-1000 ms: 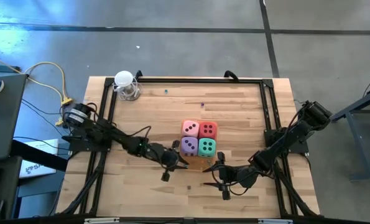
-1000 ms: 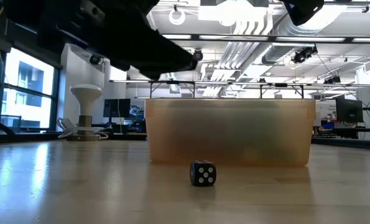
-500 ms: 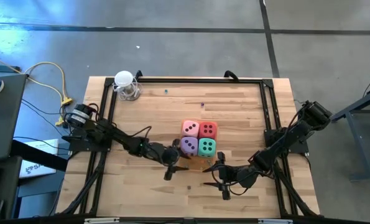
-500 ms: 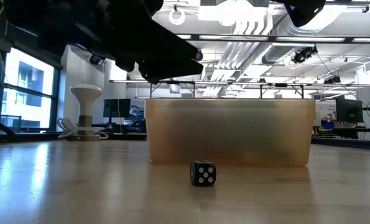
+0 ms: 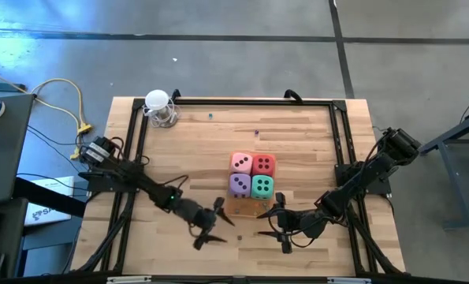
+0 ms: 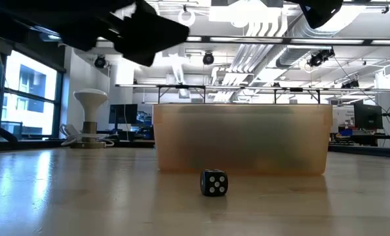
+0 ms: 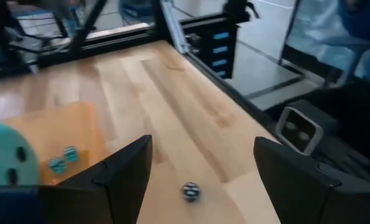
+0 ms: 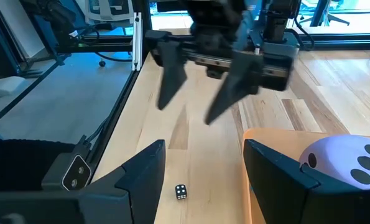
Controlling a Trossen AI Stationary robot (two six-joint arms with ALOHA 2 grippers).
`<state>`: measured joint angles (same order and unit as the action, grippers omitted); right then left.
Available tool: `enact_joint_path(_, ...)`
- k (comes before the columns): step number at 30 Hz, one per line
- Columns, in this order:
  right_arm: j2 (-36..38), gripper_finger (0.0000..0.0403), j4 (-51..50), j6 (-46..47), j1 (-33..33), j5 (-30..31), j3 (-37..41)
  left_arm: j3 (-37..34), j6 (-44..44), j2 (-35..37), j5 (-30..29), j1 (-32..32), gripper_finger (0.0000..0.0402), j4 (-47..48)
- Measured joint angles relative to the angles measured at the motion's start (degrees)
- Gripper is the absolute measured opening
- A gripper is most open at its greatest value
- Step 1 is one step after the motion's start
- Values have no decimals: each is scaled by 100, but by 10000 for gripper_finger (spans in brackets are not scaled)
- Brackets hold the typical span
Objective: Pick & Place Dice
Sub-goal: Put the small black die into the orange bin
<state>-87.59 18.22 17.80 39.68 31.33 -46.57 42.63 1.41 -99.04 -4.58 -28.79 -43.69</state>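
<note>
Four soft cubes with dark pips, pink [image 5: 240, 162], red [image 5: 264, 164], lilac-purple [image 5: 239, 184] and teal-green [image 5: 262, 186], sit touching in a two-by-two block in the deep translucent orange rectangular bin [image 5: 240, 207] near mid-table. Left gripper [image 5: 212, 224] hangs just off the bin's near-left corner, fingers spread, nothing held. Right gripper [image 5: 273, 222] hangs off the bin's near-right corner, fingers apart and empty, with a small black white-pipped die [image 8: 181, 191] on the wooden table [image 5: 297, 134] below it.

You see two matte black jointed arms; each gripper, left gripper [image 5: 209, 224] and right gripper [image 5: 280, 225], ends in two tapered, wedge-shaped black fingers [image 8: 224, 93]
</note>
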Motion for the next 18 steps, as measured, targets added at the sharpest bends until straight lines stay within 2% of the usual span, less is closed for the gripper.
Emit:
enact_joint_path(8,0,210,28,-4,0,0,0,0,-841,0,-154,-129,274,40)
enact_joint_path(18,0,210,13,-15,0,-16,0,0,-939,-74,-163,-51,274,31)
